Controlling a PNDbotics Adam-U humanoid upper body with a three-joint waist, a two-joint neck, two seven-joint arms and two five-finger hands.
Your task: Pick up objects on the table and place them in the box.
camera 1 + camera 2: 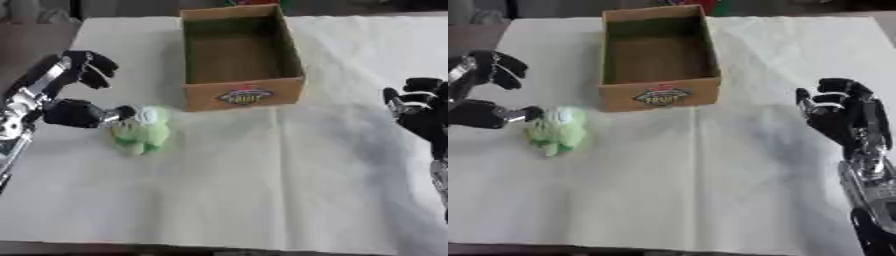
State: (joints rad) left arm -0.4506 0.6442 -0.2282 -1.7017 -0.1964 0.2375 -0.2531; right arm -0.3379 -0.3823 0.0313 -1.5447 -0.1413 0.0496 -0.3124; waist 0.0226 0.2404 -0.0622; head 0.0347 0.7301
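left hand [74, 95] spread wide, thumb tip touching green plush toy [140, 130] (not grabbed yet). toy lies on table, just beside cardboard box [241, 95]. next: curl fingers round toy, lift into box. right hand [846, 112] idle, fingers relaxed.

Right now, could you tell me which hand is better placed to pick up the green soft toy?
The left hand: its thumb tip already touches the green soft toy, fingers spread above it. The right hand is far across the white cloth, beyond the cardboard box.
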